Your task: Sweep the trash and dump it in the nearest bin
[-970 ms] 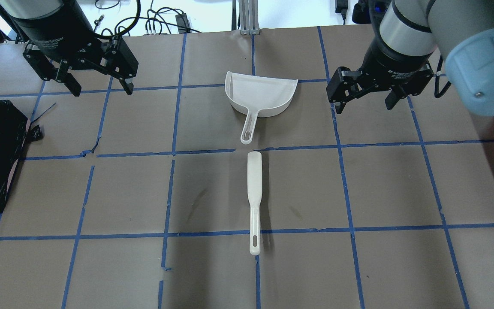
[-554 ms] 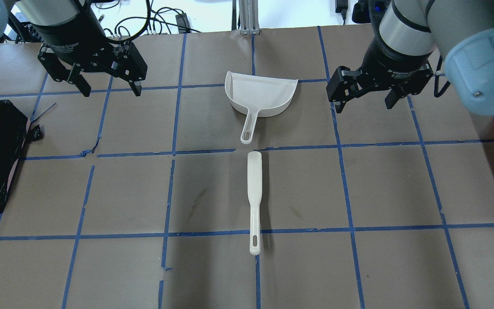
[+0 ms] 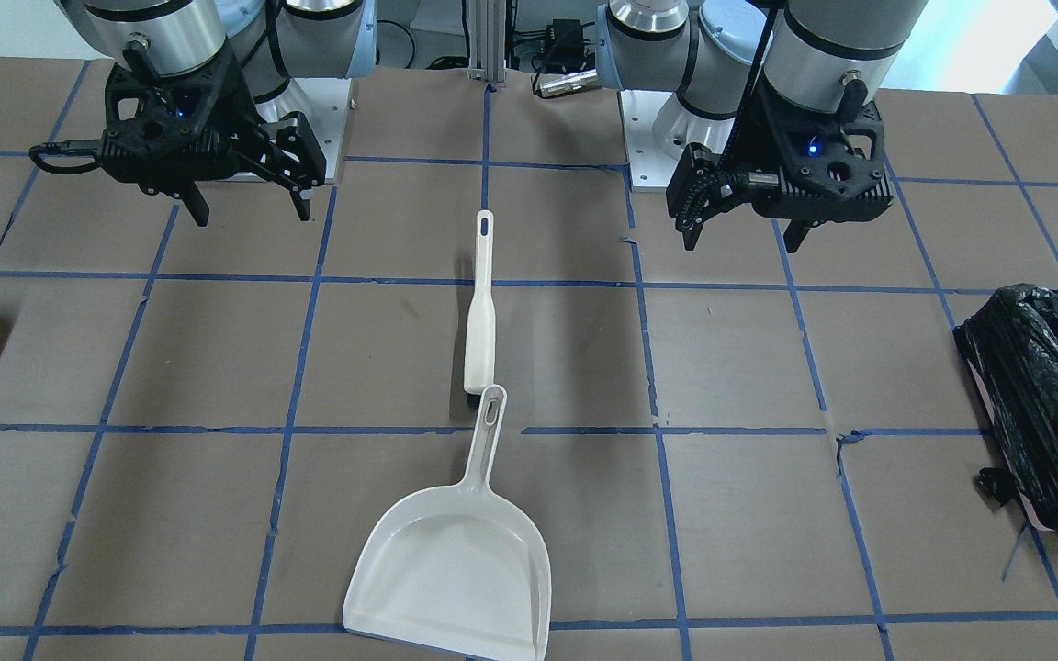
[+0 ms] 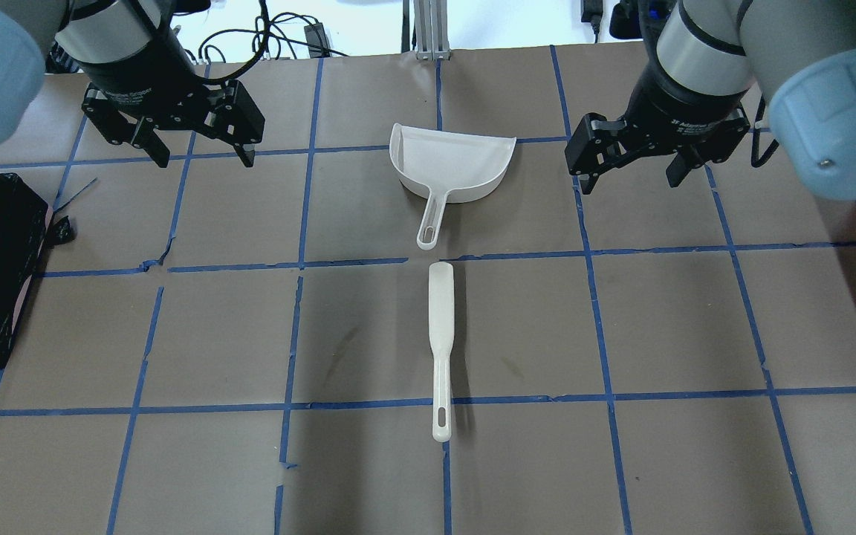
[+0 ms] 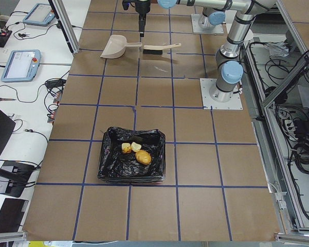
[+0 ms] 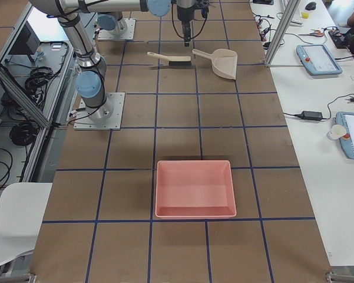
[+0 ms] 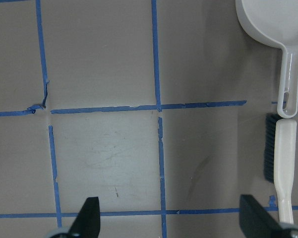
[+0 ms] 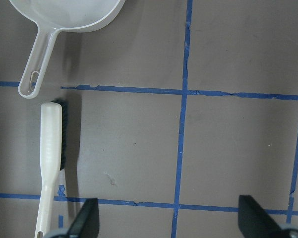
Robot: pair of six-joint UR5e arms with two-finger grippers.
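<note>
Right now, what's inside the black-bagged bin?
Inside the bin: a brown bun-like lump and two pale yellow chunks beside it, resting on the crinkled black liner. The liner covers the bin's floor and walls, so anything under its folds can't be seen.

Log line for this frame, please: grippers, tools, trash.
left gripper open, empty | right gripper open, empty | dustpan and brush lying on table, ungripped | food pieces inside black-bagged bin

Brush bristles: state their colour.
Black bristles on a white brush, clearest in the left wrist-mounted view.
</note>
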